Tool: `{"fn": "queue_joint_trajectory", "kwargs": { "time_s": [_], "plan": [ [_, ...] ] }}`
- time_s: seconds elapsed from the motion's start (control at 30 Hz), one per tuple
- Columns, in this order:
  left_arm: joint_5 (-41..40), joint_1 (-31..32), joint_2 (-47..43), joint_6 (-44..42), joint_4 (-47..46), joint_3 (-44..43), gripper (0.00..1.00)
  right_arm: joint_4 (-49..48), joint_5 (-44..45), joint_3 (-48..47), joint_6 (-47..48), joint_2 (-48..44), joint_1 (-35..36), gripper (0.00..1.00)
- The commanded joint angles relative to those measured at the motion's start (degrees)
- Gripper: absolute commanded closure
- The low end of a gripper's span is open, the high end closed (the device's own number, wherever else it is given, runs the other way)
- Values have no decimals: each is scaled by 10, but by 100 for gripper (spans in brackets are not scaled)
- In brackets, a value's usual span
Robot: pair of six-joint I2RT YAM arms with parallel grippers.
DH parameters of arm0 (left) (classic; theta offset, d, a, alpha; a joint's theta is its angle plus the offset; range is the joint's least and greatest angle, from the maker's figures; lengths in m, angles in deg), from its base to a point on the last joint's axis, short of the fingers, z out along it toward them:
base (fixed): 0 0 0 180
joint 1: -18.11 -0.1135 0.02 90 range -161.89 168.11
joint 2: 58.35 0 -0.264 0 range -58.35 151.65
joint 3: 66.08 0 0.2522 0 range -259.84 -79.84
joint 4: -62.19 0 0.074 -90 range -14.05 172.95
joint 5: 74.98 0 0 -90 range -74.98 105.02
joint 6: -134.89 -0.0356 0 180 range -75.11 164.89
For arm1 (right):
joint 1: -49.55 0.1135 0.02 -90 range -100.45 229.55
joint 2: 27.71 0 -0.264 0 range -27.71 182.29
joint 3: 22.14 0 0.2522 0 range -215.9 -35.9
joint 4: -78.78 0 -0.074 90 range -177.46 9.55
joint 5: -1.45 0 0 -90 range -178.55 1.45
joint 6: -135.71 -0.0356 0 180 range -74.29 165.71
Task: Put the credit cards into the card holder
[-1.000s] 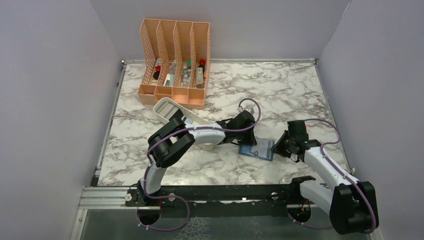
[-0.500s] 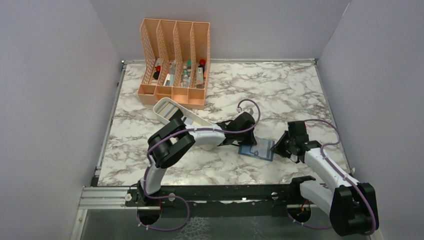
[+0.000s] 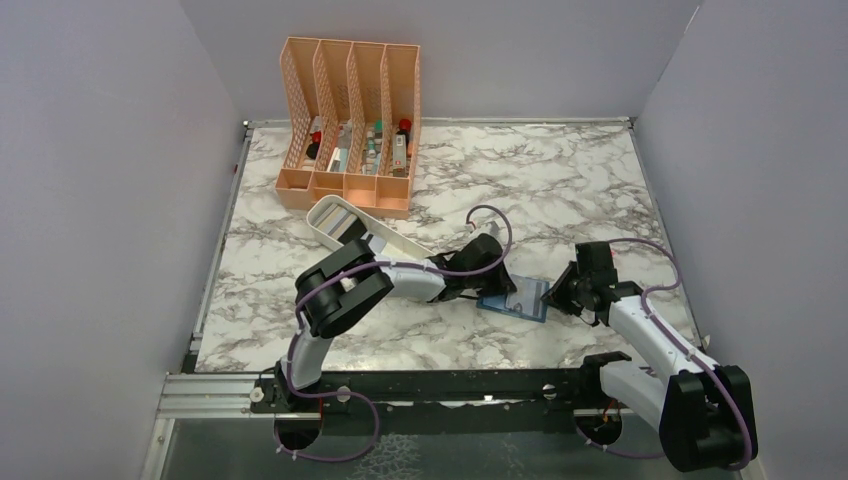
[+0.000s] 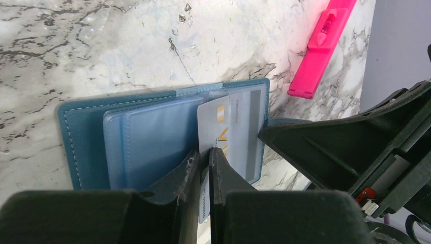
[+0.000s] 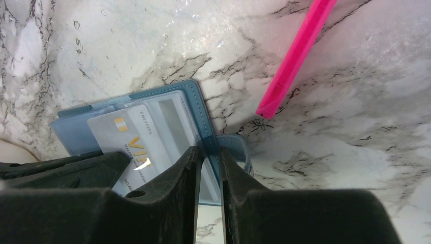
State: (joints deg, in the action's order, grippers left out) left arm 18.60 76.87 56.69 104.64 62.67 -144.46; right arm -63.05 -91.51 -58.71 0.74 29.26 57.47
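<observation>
The teal card holder (image 3: 512, 300) lies open on the marble between both arms, its lighter blue-grey inside up (image 4: 147, 137). A pale grey credit card (image 4: 223, 124) with gold lettering sits partly inside a slot on the holder's right half; it also shows in the right wrist view (image 5: 134, 140). My left gripper (image 4: 206, 155) is shut on the card's near edge. My right gripper (image 5: 209, 152) is shut on the card holder's teal side edge (image 5: 195, 99), beside its strap. In the top view the left gripper (image 3: 492, 280) and right gripper (image 3: 556, 293) flank the holder.
A pink plastic strip (image 5: 295, 56) lies on the marble just beyond the holder. A long white tray (image 3: 340, 222) sits behind the left arm. The peach mesh organizer (image 3: 350, 120) with small bottles stands at the back left. Grey walls close both sides.
The left wrist has turned slightly over the card holder. The right arm and the holder have stayed put.
</observation>
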Motion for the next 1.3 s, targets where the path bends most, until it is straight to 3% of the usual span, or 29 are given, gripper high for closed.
{"fn": "queue_joint_trajectory", "kwargs": {
  "time_s": [0.0,0.3,0.93,1.27],
  "plan": [
    [-1,16,14,-20,18,2,83,-12,-32,7,-7,6,3,76],
    [-7,17,-21,-57,34,-4,61,0,-24,0,-5,-10,3,76],
    [-2,43,25,-95,57,-72,60,-36,-55,16,-14,16,3,79],
    [7,52,32,-51,32,-67,57,-39,-49,18,-22,15,3,79]
  ]
}}
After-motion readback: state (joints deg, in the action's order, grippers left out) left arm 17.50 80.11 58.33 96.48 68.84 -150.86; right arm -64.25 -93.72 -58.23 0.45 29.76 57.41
